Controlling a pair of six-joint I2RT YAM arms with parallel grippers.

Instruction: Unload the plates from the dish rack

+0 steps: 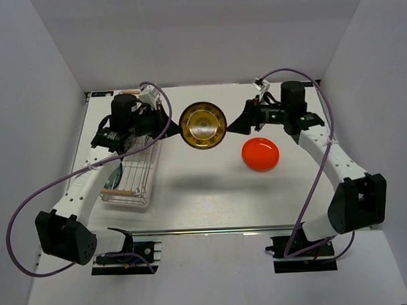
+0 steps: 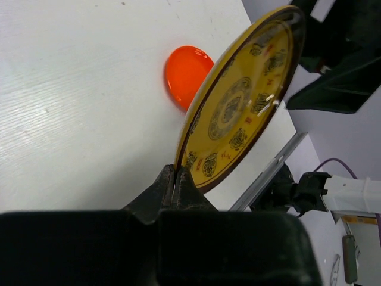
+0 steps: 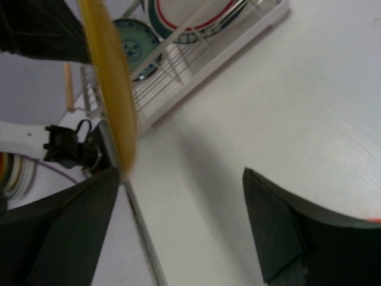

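Note:
My left gripper (image 2: 174,174) is shut on the rim of the yellow patterned plate (image 2: 238,101) and holds it in the air over the table's middle back (image 1: 202,124). My right gripper (image 3: 178,179) is open, its fingers wide apart, just right of that plate's edge (image 3: 110,89). The plain orange-red plate (image 1: 260,154) lies flat on the table, also in the left wrist view (image 2: 187,74). The dish rack (image 1: 131,175) stands at the left with a blue-green patterned plate (image 3: 128,50) and a white plate with green-red rim (image 3: 190,18) upright in it.
A metal rail (image 1: 213,230) runs along the table's near edge. Purple cables (image 1: 31,198) loop from both arms. White walls enclose the table on three sides.

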